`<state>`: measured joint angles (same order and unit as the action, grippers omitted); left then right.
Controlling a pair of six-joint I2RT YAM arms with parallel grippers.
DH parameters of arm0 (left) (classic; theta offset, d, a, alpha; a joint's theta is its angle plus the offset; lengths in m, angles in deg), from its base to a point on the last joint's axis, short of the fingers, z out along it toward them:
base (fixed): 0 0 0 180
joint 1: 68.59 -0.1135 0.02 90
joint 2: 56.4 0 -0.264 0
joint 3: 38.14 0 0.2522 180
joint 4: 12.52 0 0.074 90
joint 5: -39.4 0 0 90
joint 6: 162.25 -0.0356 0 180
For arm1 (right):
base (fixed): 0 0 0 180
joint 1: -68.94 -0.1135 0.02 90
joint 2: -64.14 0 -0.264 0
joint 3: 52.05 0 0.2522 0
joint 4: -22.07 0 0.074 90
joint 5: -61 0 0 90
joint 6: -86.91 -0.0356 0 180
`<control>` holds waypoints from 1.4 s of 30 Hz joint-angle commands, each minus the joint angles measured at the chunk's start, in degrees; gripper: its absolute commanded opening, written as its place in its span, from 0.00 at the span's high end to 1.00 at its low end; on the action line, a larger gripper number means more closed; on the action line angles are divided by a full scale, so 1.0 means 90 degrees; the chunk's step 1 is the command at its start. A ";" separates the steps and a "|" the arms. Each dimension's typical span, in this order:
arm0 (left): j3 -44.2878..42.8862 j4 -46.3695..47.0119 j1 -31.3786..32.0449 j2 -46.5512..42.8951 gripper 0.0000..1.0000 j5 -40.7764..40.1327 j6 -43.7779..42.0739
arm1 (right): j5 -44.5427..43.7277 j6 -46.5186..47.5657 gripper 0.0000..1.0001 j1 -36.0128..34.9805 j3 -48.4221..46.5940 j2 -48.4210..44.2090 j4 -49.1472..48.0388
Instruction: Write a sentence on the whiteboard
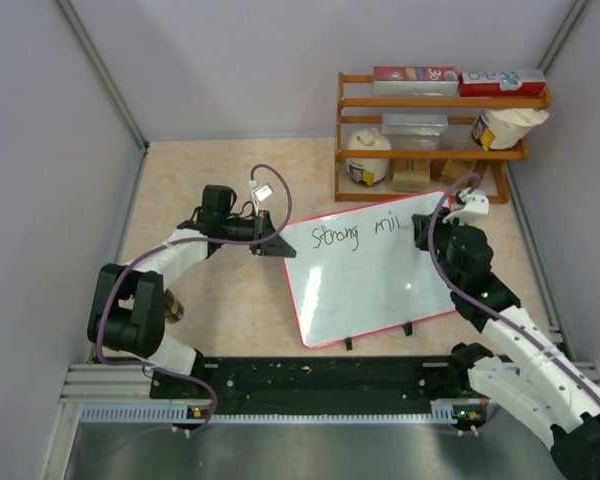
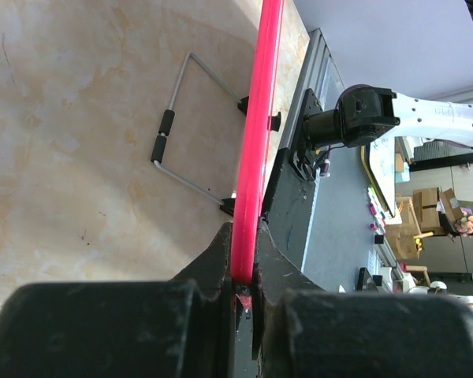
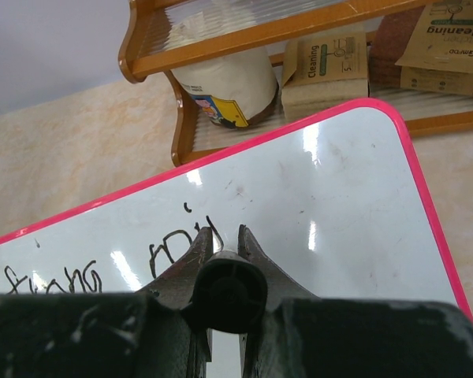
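You have the whiteboard (image 1: 370,285) mid-table, skewed, with the wooden rack (image 1: 435,100) at its 12 o'clock. The left gripper (image 1: 272,243) is clamped on the red frame at the board's 9 o'clock edge. The right gripper (image 1: 425,232) is closed on a black marker (image 3: 225,291) at 1 o'clock, beside the writing (image 1: 365,232), which reads "Strong mi".

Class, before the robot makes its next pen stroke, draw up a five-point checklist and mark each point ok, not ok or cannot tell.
1. The left gripper clamps the whiteboard by its red frame: ok.
2. The right gripper is shut on the pen: ok.
3. Pen tip touching the board: cannot tell, hidden.
4. The sentence is complete: not ok, it reads only "Strong mi".
5. Blank surface right of the writing: ok.
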<state>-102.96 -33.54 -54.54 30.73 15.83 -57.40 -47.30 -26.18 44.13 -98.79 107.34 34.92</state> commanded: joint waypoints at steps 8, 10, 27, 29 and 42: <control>0.0235 -0.0198 0.0334 0.0104 1.00 -0.1024 -0.0928 | -0.0066 0.0173 1.00 0.0082 -0.0477 0.0561 -0.0231; 0.0235 -0.0198 0.0334 0.0104 1.00 -0.1024 -0.0928 | -0.0075 0.0183 1.00 0.0092 -0.0555 0.0620 -0.0270; 0.0225 -0.0208 0.0334 0.0133 1.00 -0.1044 -0.0937 | -0.0193 0.0183 1.00 0.0306 -0.0478 0.0620 -0.0153; 0.0225 -0.0218 0.0334 0.0133 1.00 -0.1044 -0.0937 | -0.0203 0.0154 1.00 0.0297 -0.0409 0.0552 -0.0105; 0.0225 -0.0208 0.0344 0.0133 1.00 -0.1053 -0.0928 | -0.0017 0.0027 1.00 0.0297 0.0069 0.0073 0.0286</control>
<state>-102.96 -33.67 -54.45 30.73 15.79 -57.36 -47.81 -25.87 46.07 -99.81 109.09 33.35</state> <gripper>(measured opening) 0.073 0.099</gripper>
